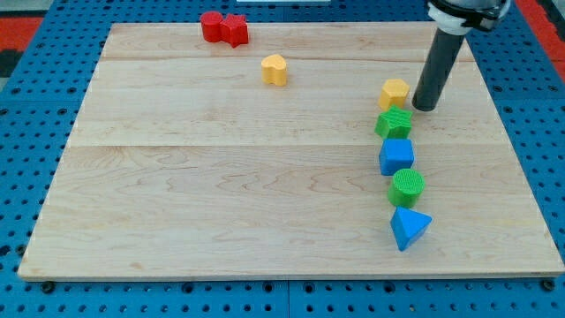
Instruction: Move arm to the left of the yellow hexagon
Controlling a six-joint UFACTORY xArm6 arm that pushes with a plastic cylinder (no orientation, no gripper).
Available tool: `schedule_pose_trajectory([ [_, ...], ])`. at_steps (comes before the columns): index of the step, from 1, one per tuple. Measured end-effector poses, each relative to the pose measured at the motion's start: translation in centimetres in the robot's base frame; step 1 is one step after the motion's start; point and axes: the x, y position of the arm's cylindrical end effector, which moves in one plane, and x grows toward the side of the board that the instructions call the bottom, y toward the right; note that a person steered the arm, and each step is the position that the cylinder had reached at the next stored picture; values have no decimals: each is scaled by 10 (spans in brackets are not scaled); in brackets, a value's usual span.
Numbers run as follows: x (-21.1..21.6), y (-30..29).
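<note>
Camera view has the wooden board (221, 194) filling most of it, with my tip (425, 108) down just to the right of the yellow hexagon (395, 93), which heads a column of green and blue blocks near the right edge. No fingers here, just a bare rod. I'm on the wrong side, so cutting straight across would shove it; I'd loop round the top.
</note>
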Motion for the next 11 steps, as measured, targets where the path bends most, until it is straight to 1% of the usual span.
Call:
schedule_pose_trajectory([
  [1, -24, -6],
  [2, -9, -28],
  [3, -11, -7],
  [4, -71, 27],
  [5, -107, 1],
  [6, -64, -88],
  [7, -36, -134],
  [8, -3, -166],
  [9, 19, -130],
  [10, -3, -95],
  [11, -13, -110],
])
